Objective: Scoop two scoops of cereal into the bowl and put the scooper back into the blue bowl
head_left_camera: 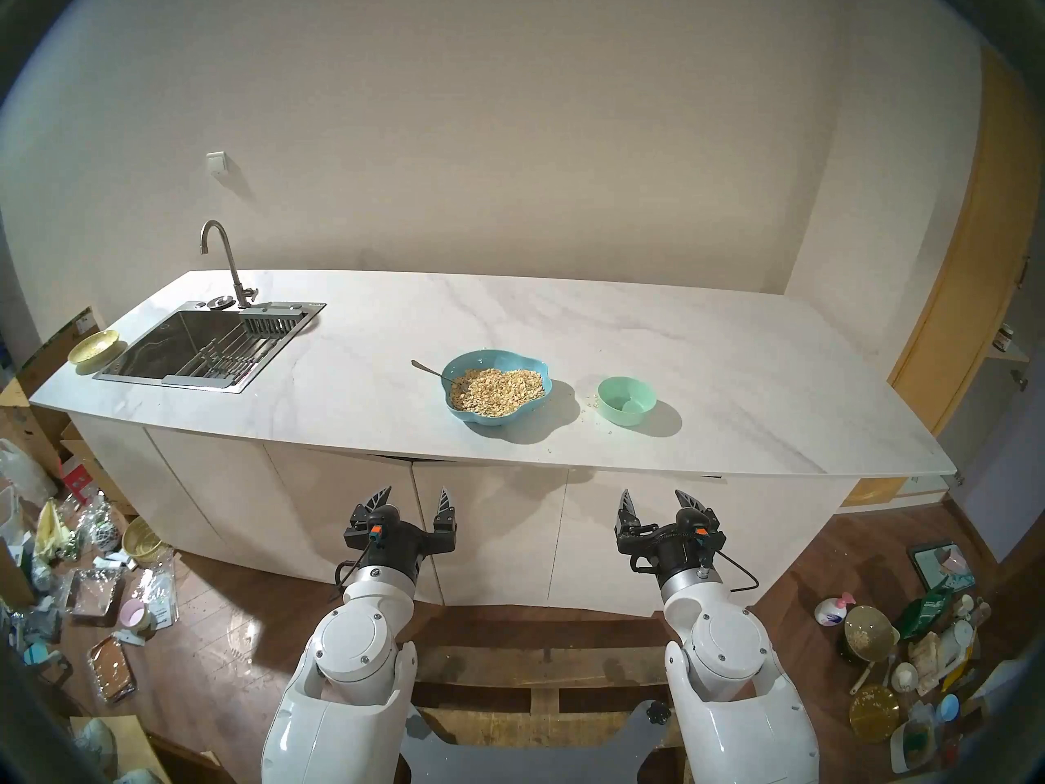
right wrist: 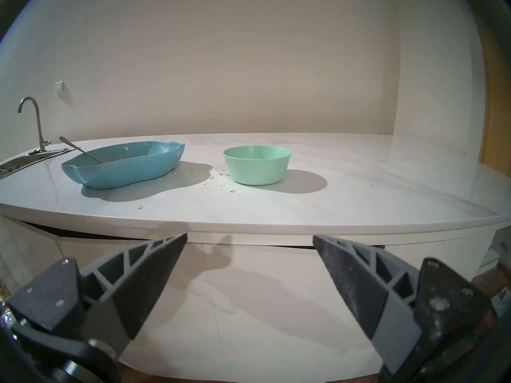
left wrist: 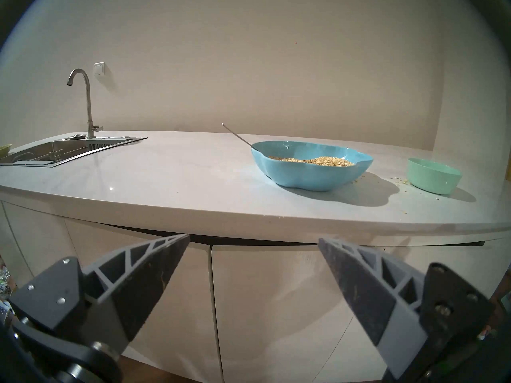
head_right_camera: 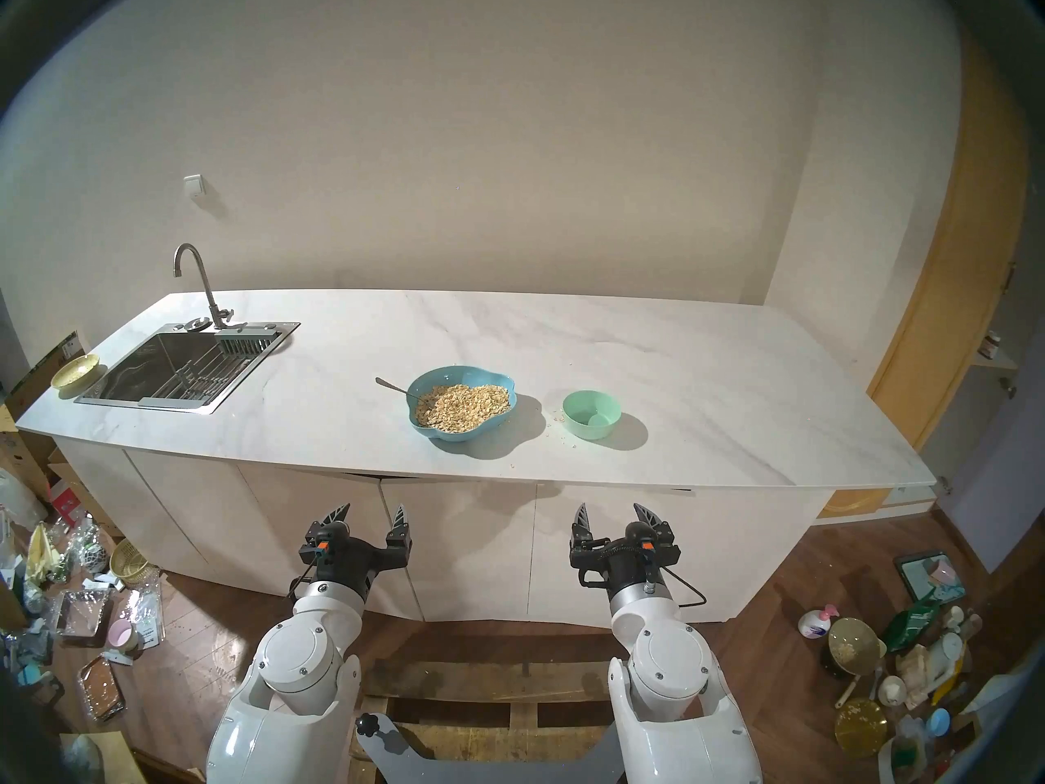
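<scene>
One slim silver scooper (head_left_camera: 434, 372).

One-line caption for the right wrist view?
Open right gripper faces blue bowl with spoon, beside mint bowl.

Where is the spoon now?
In the head view, the spoon leans in the blue bowl, on its sink-facing side, head in the cereal, handle over the rim.

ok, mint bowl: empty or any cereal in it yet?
Empty. The head view looks into the mint-green bowl and shows only bare smooth bottom. Loose flakes lie on the counter beside it; the cereal sits in the blue bowl.
</scene>
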`<state>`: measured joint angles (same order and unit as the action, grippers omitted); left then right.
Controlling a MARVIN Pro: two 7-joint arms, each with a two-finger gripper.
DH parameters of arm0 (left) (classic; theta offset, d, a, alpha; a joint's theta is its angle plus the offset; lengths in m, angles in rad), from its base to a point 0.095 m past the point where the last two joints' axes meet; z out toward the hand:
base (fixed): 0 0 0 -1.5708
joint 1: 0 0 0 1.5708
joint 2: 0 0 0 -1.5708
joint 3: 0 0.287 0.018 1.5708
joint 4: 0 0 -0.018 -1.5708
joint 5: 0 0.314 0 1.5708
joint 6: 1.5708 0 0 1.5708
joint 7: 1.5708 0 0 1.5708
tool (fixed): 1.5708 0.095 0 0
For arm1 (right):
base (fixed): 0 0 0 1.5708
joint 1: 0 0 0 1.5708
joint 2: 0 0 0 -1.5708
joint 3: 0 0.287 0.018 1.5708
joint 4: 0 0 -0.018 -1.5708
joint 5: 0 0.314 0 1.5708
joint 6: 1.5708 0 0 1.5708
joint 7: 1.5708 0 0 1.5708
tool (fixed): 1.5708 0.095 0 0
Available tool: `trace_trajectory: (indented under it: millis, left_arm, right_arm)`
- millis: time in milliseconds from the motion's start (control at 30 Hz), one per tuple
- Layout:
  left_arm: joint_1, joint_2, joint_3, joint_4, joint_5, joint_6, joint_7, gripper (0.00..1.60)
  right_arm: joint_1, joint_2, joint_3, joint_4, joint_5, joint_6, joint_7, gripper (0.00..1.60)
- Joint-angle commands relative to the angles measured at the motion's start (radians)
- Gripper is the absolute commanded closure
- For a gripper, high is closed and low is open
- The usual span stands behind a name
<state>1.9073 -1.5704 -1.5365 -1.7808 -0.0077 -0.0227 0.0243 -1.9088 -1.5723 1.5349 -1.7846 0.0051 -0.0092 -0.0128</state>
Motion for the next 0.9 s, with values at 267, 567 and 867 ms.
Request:
trace_trajectory:
  millis: [267, 567, 867]
  left_arm:
    - [-0.002, 0.008, 0.004, -0.017, 0.000, -0.026, -0.011, 0.00]
    - [-0.008, -0.015, 0.011, -0.008, 0.013, -0.074, 0.026, 0.00]
    - [-0.030, -0.033, -0.020, -0.067, -0.228, 0.030, -0.021, 0.00]
  right_arm:
    - [0.004, -0.001, 0.000, -0.021, 0.000, -0.003, 0.000, 0.00]
    - [0.004, -0.001, 0.000, -0.021, 0.000, -0.004, 0.000, 0.00]
    - [0.005, -0.001, 0.000, -0.020, 0.000, -0.004, 0.000, 0.00]
